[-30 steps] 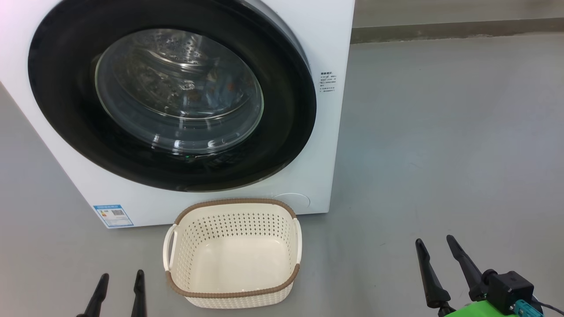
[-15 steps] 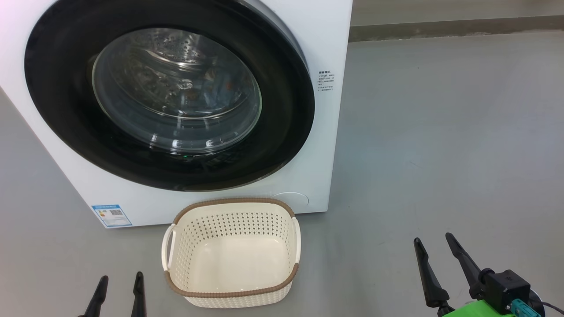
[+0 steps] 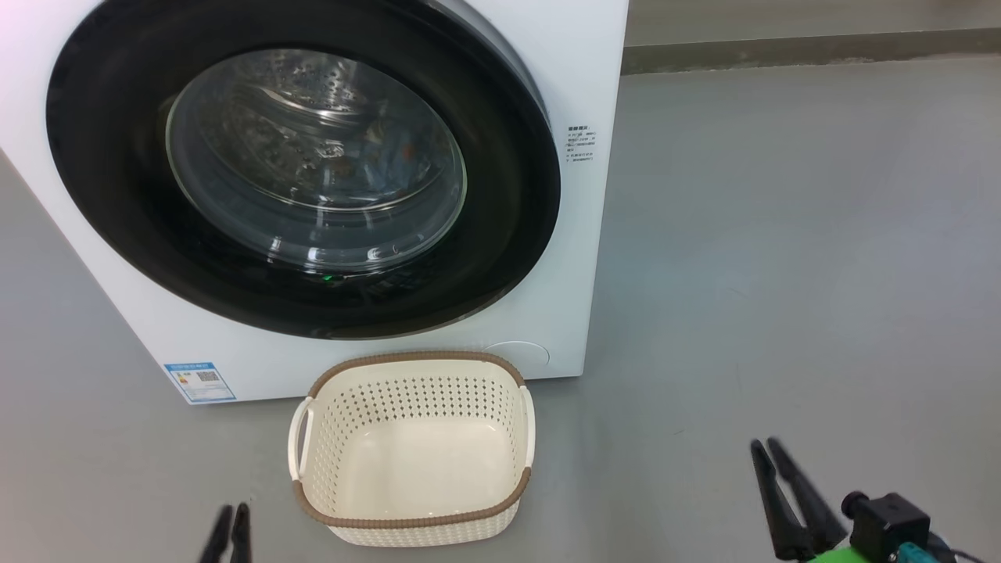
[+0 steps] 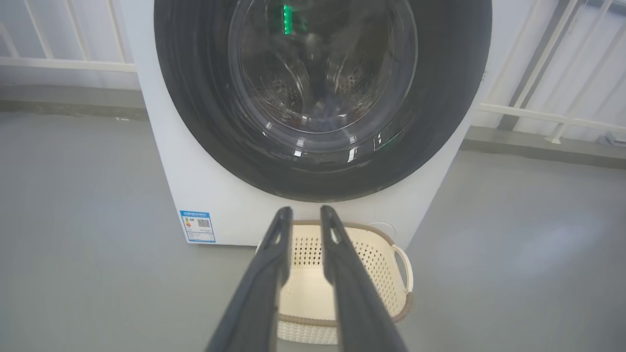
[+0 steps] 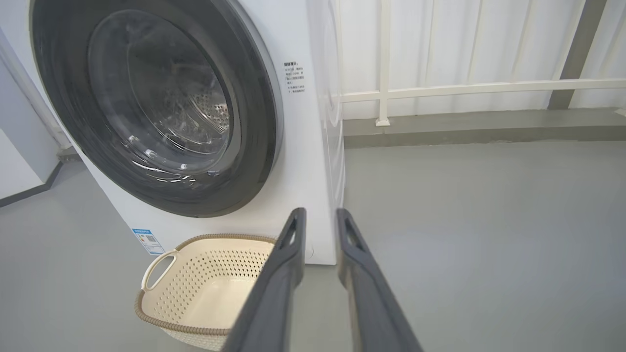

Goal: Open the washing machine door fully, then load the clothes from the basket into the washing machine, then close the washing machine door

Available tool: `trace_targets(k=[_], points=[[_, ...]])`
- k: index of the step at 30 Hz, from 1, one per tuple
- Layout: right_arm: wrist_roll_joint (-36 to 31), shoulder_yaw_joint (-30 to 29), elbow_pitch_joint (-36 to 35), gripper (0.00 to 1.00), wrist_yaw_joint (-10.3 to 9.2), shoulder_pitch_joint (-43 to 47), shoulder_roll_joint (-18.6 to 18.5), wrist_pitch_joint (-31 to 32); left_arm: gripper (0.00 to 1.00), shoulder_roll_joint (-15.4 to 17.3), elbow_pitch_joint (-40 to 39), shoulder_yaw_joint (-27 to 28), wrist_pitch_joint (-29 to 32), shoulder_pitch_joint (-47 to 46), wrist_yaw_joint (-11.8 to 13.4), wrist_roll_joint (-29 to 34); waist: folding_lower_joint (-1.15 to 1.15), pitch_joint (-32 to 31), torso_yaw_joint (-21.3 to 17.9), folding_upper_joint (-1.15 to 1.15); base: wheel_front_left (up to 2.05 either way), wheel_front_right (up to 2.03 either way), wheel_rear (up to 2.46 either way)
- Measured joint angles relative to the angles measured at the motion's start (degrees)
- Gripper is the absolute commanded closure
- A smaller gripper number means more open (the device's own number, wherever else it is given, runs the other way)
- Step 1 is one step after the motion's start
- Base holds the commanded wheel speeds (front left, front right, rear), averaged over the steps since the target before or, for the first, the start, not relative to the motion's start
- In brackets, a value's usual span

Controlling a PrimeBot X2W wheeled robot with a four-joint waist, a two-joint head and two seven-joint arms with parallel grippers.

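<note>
While left tool (image 3: 235, 509) and right tool (image 3: 765, 443) gape narrowly, empty, the basket (image 3: 414, 395) sits between them.

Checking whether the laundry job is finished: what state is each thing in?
washing machine door: closed.
clothes: inside the drum, behind the door.
basket: empty, upright on the floor.
left gripper: slightly open, holding nothing.
right gripper: slightly open, holding nothing.

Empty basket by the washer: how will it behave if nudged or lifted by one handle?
The basket looks empty and is thin perforated plastic, so probably light; a nudge likely slides it on the smooth grey floor. Lifted by one side handle, it would probably tilt and flex slightly.
</note>
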Motion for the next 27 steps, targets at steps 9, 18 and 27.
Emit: trace_targets(k=[9,18,27], points=[[3.8,0.0,2.3,1.00,0.00,1.2,0.2,0.8,1.00,-1.1,2.1,-0.3,1.1,0.7,0.0,-3.4,0.03,0.0,-0.1,0.00,0.00,0.00,0.00],[10.6,0.0,2.6,1.00,0.00,1.1,0.2,2.4,1.00,-1.1,2.6,-0.1,2.7,0.4,0.0,-9.7,0.01,0.2,-0.2,0.00,0.00,0.00,0.00],[16.8,-0.2,2.8,1.00,0.00,1.0,0.0,3.6,1.00,-1.1,3.1,0.2,4.1,-0.4,0.0,-15.4,0.01,0.4,-0.4,0.00,0.00,0.00,0.00]])
